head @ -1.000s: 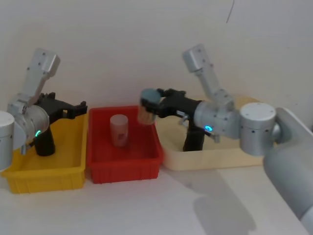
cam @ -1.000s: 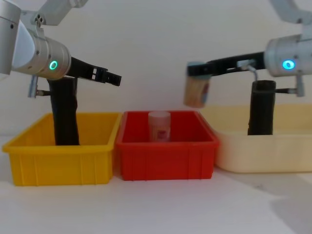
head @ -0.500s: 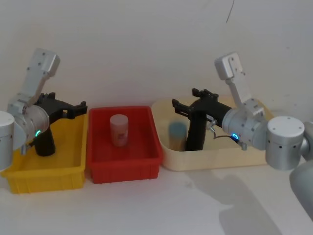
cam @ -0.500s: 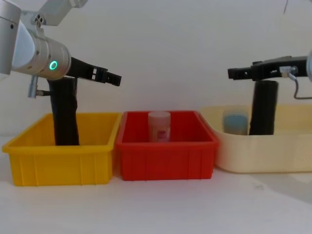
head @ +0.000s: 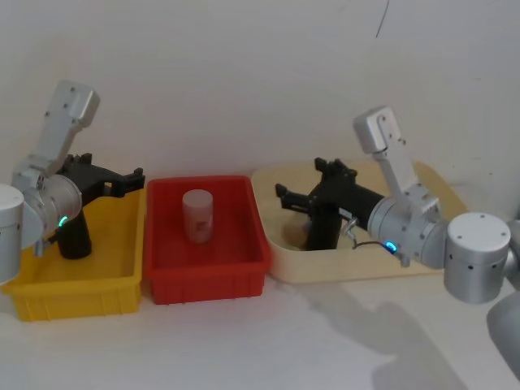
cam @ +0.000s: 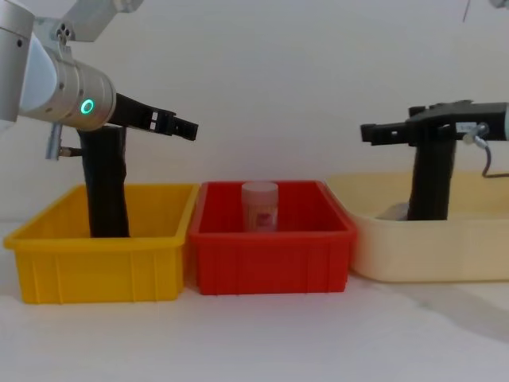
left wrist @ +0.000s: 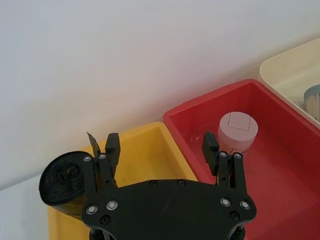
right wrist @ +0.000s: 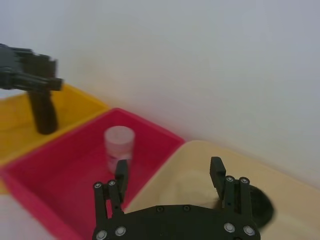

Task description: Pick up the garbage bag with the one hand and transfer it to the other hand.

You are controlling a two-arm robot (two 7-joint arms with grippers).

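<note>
White table (plain white wall)

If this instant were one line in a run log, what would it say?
left gripper: open, over yellow bin | right gripper: open, over cream bin | garbage bag: upright in yellow bin, unheld

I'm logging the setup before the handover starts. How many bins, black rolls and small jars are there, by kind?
Bins: 3, the yellow bin, the red bin and the cream bin.
Black rolls: 2, the one in the yellow bin and the one in the cream bin.
Small jars: 2, the pale jar in the red bin and the one in the cream bin.
Total: 7.
</note>
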